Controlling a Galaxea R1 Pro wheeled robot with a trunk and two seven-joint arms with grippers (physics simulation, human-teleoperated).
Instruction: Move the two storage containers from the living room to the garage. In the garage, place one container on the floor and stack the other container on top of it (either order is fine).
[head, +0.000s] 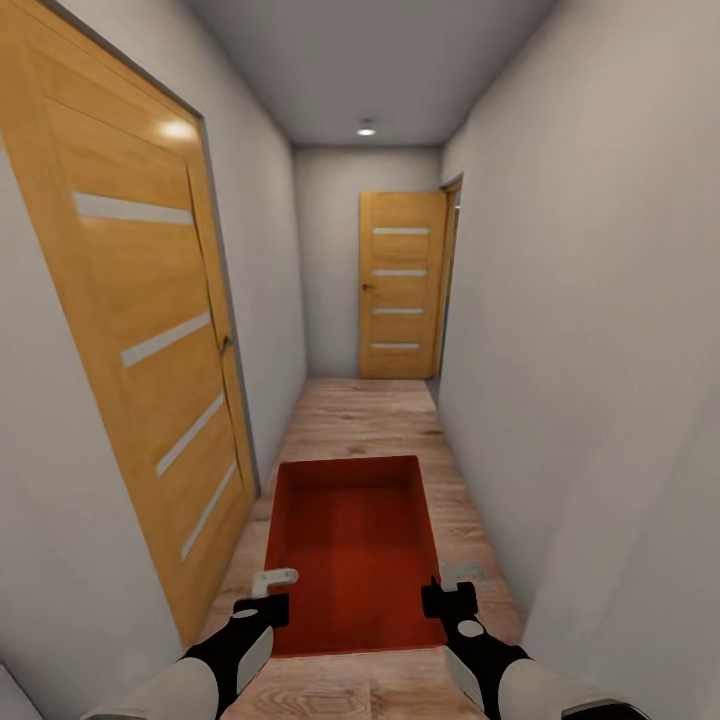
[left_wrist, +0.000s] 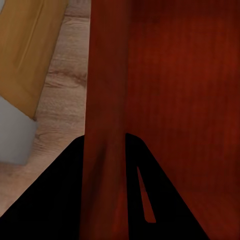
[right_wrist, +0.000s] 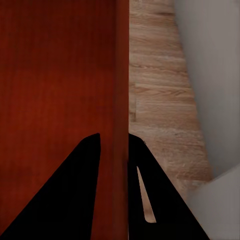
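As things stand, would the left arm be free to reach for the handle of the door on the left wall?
Probably not: the left gripper is shut on the storage container's wall, sharing its carry with the right gripper. The door handle sits ahead, unobstructed otherwise.

One orange-red storage container (head: 355, 550), two grippers, left (head: 268, 598) and right (head: 452, 592), two wooden doors, near (head: 140, 330) and far (head: 402, 285), and one ceiling light (head: 367, 128) are visible.

The head camera looks forward and down a narrow corridor, the orange-red open-top bin (head: 355, 550) near at 6 o'clock. Each wrist camera looks very closely along one bin (left_wrist: 165, 100) wall (right_wrist: 55, 90); all share the pale wood-plank floor (head: 365, 415).
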